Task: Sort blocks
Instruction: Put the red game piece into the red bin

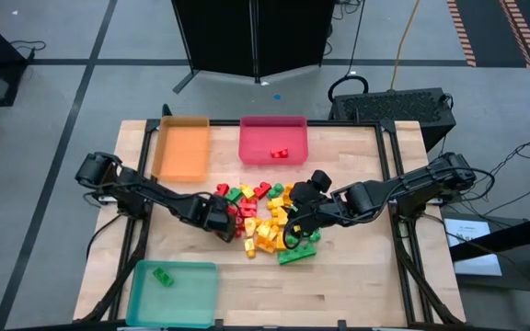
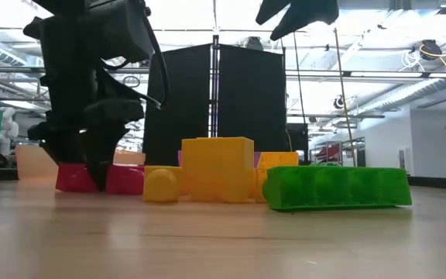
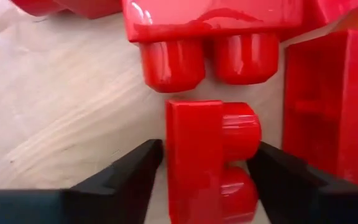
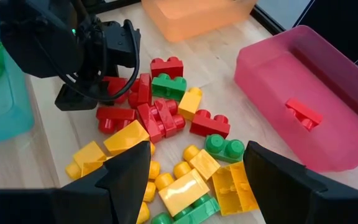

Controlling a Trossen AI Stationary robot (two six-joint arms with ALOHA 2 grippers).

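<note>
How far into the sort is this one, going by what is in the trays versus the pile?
Early. Done: one red block in the red tray, one green block in the teal tray; the orange tray looks empty. In hand: the left gripper straddles a red brick. The right gripper is open above the pile, which remains.

Blocks (image 4: 166,118) glossy smooth plastic; table (image 1: 357,267) pale wood; trays (image 1: 272,142) translucent plastic

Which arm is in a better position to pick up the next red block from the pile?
The left. The left gripper already has its fingers on both sides of a red block. The right gripper hovers open above the yellow blocks.
</note>
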